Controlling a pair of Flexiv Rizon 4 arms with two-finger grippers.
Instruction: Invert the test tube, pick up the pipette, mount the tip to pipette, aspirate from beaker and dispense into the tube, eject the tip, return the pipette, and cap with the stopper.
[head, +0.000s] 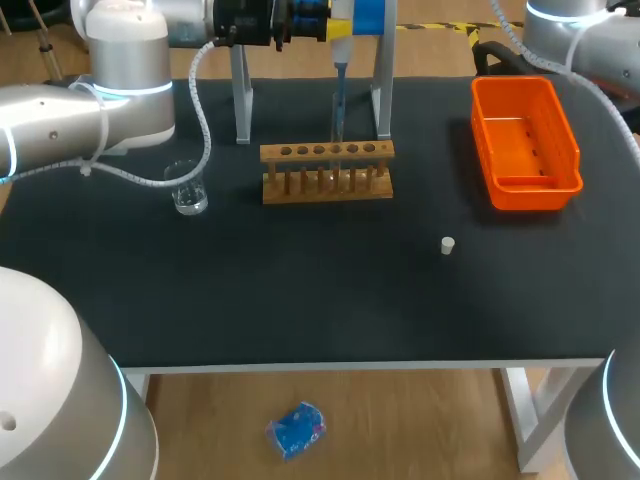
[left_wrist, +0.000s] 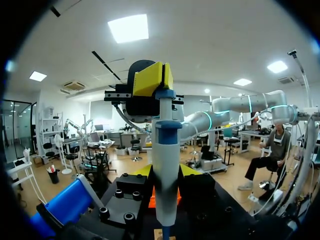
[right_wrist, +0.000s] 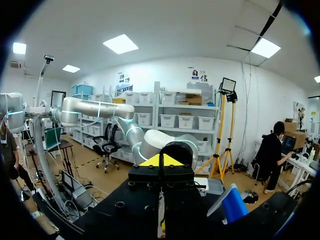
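Tabletop (head: 300, 300): black surface carrying the rack, stand, bin, beaker and stopper. I give all positions relative to the wooden rack.
Left arm (head: 60, 120): enters from my left and reaches across behind the rack, level with the pipette's handle, which suits a sideways grasp.
Right arm (head: 580, 30): reaches in from behind and to the right of the rack. I judge it is pressing the pipette's plunger with its closed gripper.
Orange bin (head: 520, 190): right of the rack, well apart. It is probably there to take the ejected tip.
Stand (head: 241, 100): just behind the rack. It does not hold the pipette; the left gripper keeps that upright.
Rack (head: 327, 152): mid-tabletop, holes facing up. A clear test tube stands in one of its middle holes.
Pipette (head: 340, 30): held in the left gripper over the rack's middle, shaft pointing down. I cannot tell whether a tip is mounted.
Beaker (head: 188, 188): near the rack's left end, upright.
Stopper (head: 448, 245): in front and to the right of the rack, lying loose. The tube is not yet capped.
Left gripper (left_wrist: 166, 172): jaws narrow, pressed on the pipette's white body from both sides.
Right gripper (right_wrist: 160, 161): jaws fully together, holding nothing.
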